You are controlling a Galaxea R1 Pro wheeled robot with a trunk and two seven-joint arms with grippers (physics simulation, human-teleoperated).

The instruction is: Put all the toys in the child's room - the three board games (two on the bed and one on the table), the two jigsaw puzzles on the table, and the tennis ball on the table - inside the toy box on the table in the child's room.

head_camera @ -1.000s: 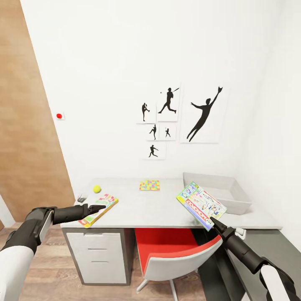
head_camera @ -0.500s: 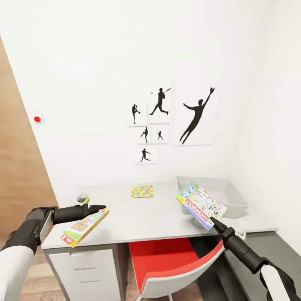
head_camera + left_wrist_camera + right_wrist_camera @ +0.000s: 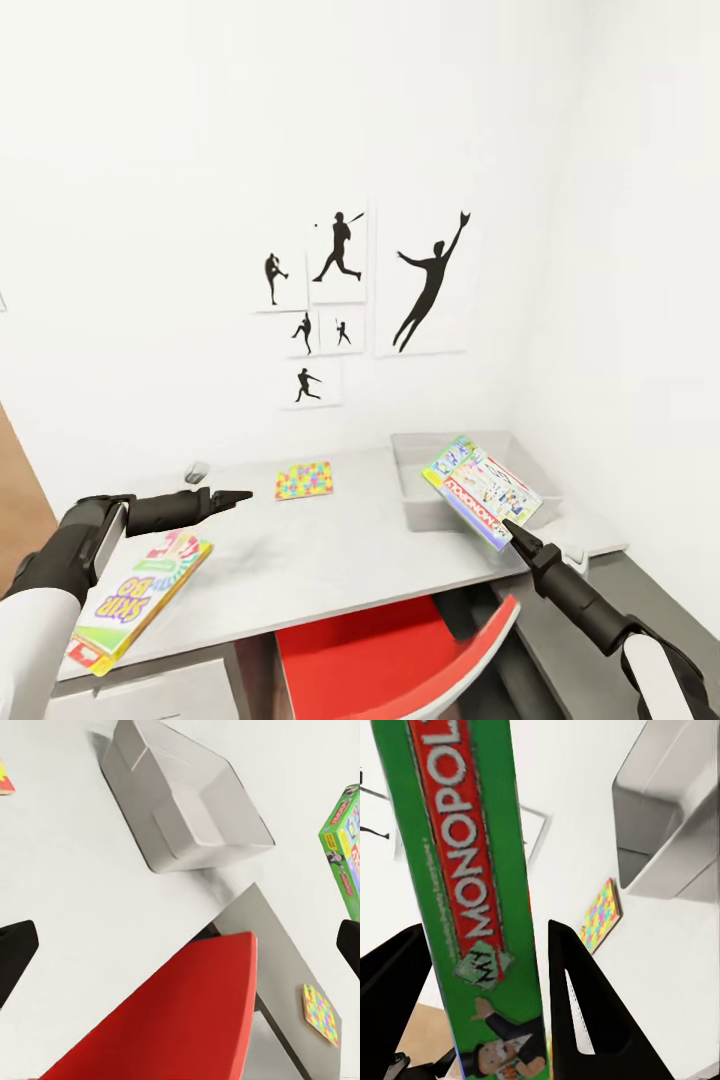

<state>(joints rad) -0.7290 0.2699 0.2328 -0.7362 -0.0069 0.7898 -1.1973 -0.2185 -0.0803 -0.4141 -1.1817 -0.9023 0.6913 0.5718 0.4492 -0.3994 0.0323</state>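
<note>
Our right claw is squeezing the green game box, held up just in front of the grey bin. Our left claw is open and empty. Next we should lift the box over the bin and let go.

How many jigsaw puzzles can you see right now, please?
2. One multicoloured flat jigsaw puzzle lies on the pale grey table, the second puzzle on a grey ledge by the red chair. Others may be hidden.

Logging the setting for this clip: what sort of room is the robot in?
Probably a child's bedroom or study corner: baseball-player silhouette pictures on the white wall, a grey-white desk with a red chair tucked under, and a jigsaw puzzle and Skip-Bo game box lying on it.
</note>
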